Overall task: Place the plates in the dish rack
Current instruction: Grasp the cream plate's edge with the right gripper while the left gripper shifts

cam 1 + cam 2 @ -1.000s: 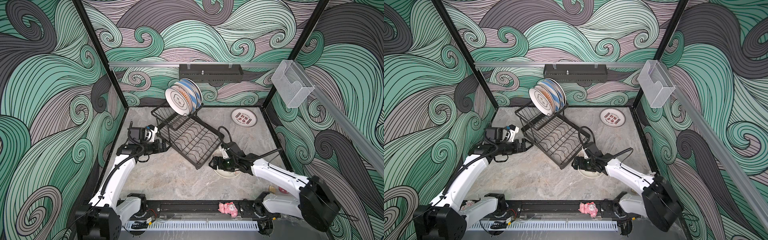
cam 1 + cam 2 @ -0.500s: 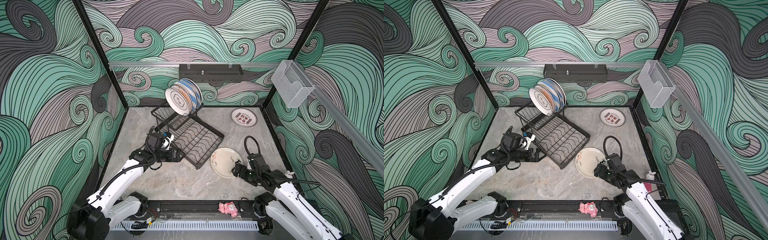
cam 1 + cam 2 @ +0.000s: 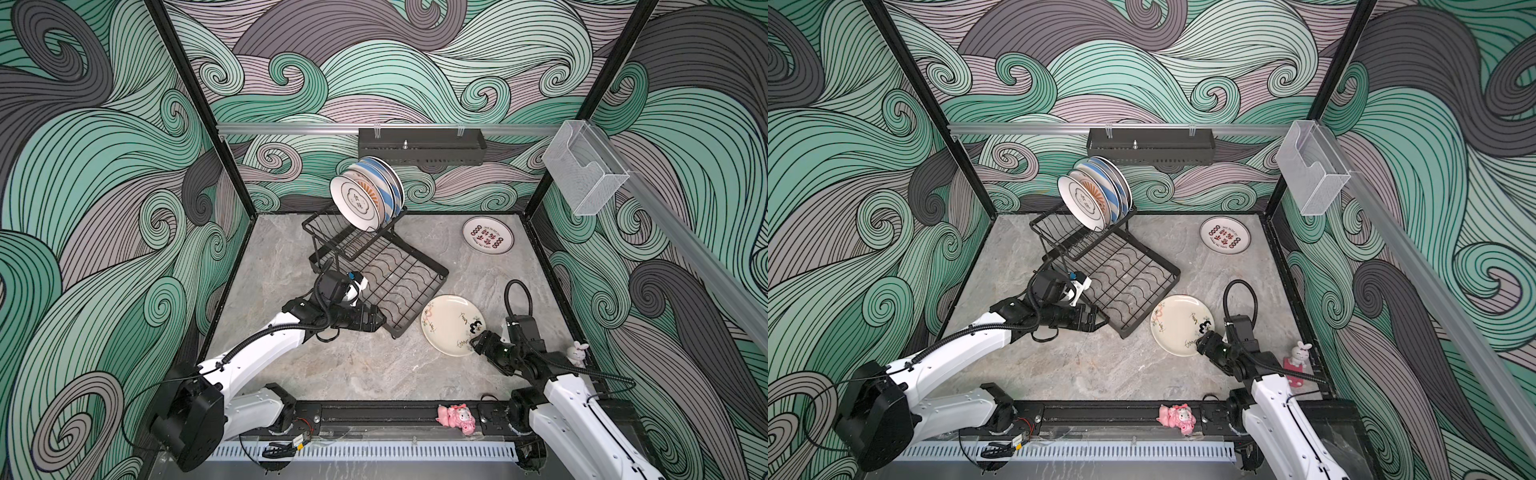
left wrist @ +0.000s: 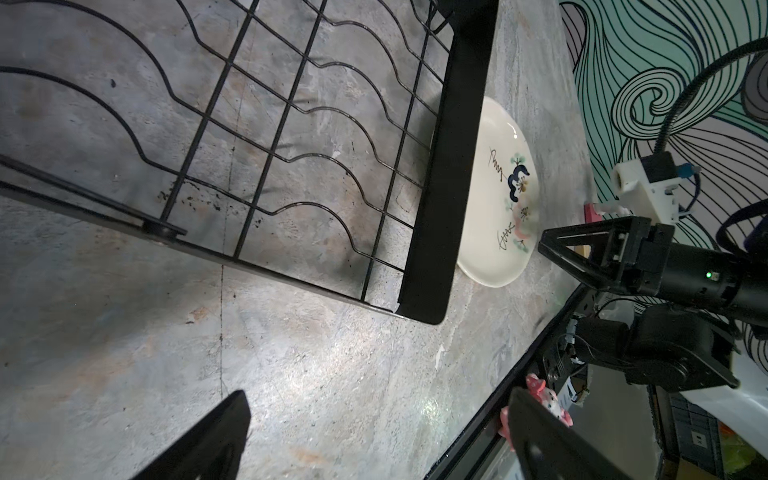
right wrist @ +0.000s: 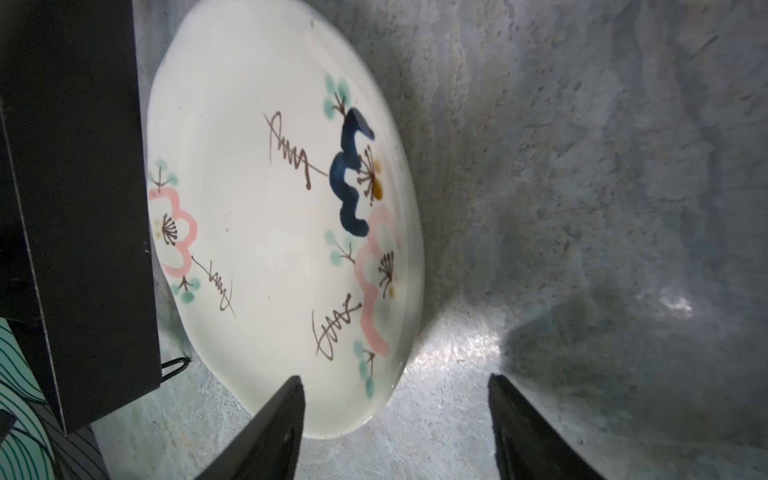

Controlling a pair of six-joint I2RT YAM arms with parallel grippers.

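Two plates lie flat on the table (image 3: 332, 374): red-lettered plate (image 3: 487, 240) far right, cream doodle plate (image 3: 451, 324) just beside the dish rack (image 3: 390, 282) near corner. Other stacked plates (image 3: 368, 199) stand on edge in its raised basket. At the cream rim, right gripper (image 3: 476, 343) has jaws apart, gripping nothing; left gripper (image 3: 380, 322) by the rack corner is spread wide, empty.

A black perforated metal tray (image 3: 422, 145) hung on the back wall (image 3: 374, 83), a clear plastic box (image 3: 584, 166) on the right. A pink plush toy (image 3: 456, 417) lay on the front frame (image 3: 374, 413); a white rabbit figurine (image 3: 577, 353) stood by the grey marble desk (image 3: 332, 374).
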